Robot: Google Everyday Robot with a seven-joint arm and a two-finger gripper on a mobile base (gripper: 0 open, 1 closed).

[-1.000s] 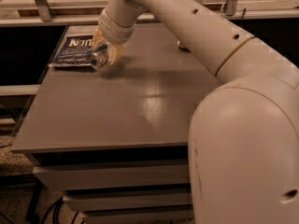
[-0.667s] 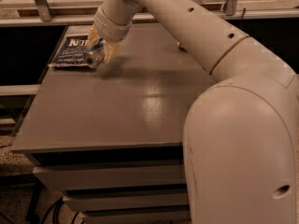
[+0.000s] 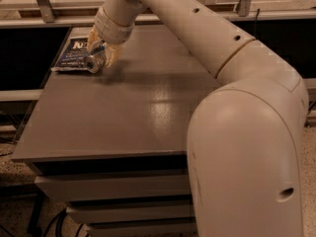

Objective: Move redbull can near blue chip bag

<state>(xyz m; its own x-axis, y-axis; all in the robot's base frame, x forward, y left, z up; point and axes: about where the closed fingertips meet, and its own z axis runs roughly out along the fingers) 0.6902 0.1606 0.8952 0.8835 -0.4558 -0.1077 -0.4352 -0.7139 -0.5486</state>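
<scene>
a: gripper, where?

b: at the blue chip bag's right edge, arm reaching in from the right of the bag. it is clamped on the redbull can.

a: and the can?

b: lying sideways, silver top toward the camera, low by the bag's right edge (touching the bag or just beside it, cannot tell). my guess is the grip is there so it can't roll across the grey table. release not yet done.

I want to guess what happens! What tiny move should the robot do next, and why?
Probably ease the redbull can down onto the table: the gripper holds it at the far left corner, right at the blue chip bag's edge, so it looks near enough.
</scene>
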